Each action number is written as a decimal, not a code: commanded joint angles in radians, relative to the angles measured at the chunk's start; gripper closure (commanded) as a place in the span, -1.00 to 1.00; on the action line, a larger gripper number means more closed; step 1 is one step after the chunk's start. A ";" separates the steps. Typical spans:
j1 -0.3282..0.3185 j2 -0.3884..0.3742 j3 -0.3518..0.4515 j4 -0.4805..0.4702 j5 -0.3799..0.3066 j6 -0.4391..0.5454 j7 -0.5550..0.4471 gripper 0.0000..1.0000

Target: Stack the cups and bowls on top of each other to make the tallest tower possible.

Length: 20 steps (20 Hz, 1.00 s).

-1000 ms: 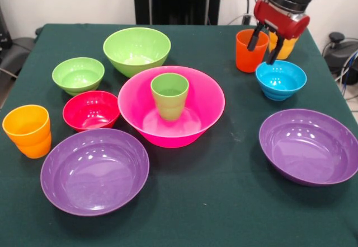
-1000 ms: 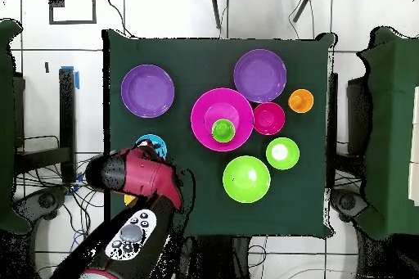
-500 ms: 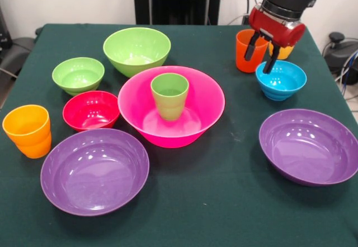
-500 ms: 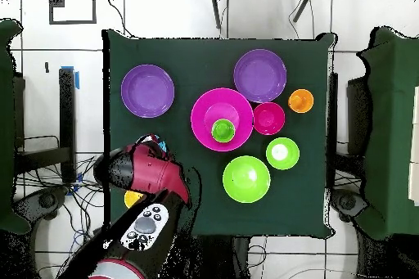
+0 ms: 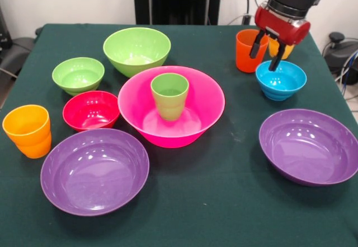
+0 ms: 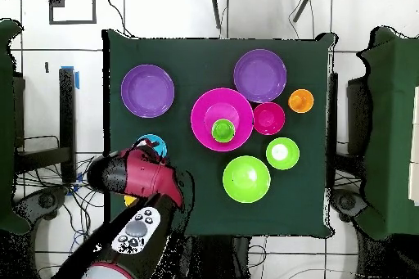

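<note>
The tower's base, the hot-pink bowl (image 5: 208, 102), stands mid-table with the green cup (image 5: 169, 94) upright inside it. My gripper (image 5: 265, 51) is open and empty, hovering at the far right. It hangs between the red-orange cup (image 5: 245, 52), the yellow-orange cup (image 5: 284, 51) behind it and the blue bowl (image 5: 281, 79) just below. The orange cup (image 5: 28, 130) stands at the left edge. In the overhead view the arm's red head (image 6: 143, 173) hides the gripper beside the blue bowl (image 6: 148, 141).
Two purple bowls (image 5: 95, 169) (image 5: 309, 145) lie at the front left and front right. The red bowl (image 5: 90, 110), small light-green bowl (image 5: 78, 74) and medium light-green bowl (image 5: 136, 48) sit to the left of the pink bowl.
My gripper has shifted slightly down in the front view and stays open. No cup or bowl has moved.
</note>
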 commanded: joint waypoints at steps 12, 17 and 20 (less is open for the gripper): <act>0.109 0.101 -0.058 -0.045 -0.014 0.251 0.181 -1.00; 0.120 0.106 -0.072 -0.059 -0.015 0.297 0.178 -1.00; 0.119 0.105 -0.067 -0.052 -0.011 0.297 0.174 -1.00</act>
